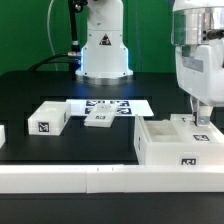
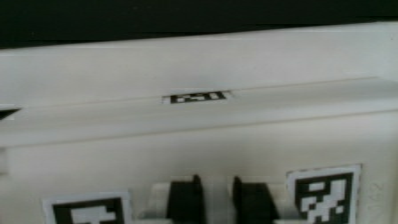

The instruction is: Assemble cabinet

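The cabinet (image 1: 168, 145) is a large white boxy case with tags, standing on the black table at the exterior view's right. My gripper (image 1: 200, 118) is down on its far right part. In the wrist view the cabinet's white surface (image 2: 196, 130) fills the picture, with a small tag (image 2: 196, 97) and two larger tags (image 2: 93, 210) (image 2: 324, 200). My gripper (image 2: 214, 200) has its dark fingers (image 2: 183, 198) close together, with a thin white strip of the cabinet between them. The jaws look shut on the small handle of a door panel.
The marker board (image 1: 112, 106) lies at the table's middle back. Two small flat white tagged blocks (image 1: 47, 118) (image 1: 99, 118) lie to the exterior view's left of the cabinet. A long white rail (image 1: 100, 178) runs along the front. The robot base (image 1: 103, 50) stands behind.
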`<state>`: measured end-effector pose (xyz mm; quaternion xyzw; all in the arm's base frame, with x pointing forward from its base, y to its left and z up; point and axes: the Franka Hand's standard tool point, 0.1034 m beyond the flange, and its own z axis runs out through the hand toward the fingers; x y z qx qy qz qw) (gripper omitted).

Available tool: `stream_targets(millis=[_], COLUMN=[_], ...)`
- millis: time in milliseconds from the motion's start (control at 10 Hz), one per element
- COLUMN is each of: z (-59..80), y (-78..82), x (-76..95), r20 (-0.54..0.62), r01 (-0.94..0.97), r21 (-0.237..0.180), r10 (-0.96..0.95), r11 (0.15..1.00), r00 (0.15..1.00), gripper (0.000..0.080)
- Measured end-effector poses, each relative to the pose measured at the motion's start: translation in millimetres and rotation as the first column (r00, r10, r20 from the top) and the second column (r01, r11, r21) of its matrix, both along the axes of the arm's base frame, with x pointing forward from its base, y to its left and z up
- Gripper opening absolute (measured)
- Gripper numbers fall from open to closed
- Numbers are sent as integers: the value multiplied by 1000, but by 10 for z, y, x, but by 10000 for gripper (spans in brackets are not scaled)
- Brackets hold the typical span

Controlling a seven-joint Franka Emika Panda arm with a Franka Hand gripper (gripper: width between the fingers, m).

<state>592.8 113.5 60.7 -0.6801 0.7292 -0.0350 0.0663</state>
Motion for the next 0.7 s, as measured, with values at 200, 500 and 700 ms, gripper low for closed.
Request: stream_targets(millis=[200, 500, 700], z=[-5, 4, 290], y=[-5, -12, -131], x=[-3, 3, 39], r20=[-1, 1, 38], r01=[1, 3, -29], r21=[0, 1, 26], r10=[-1, -3, 28], r11=[1000, 1000, 999], r00=[1000, 1000, 999], gripper=[148, 522, 659])
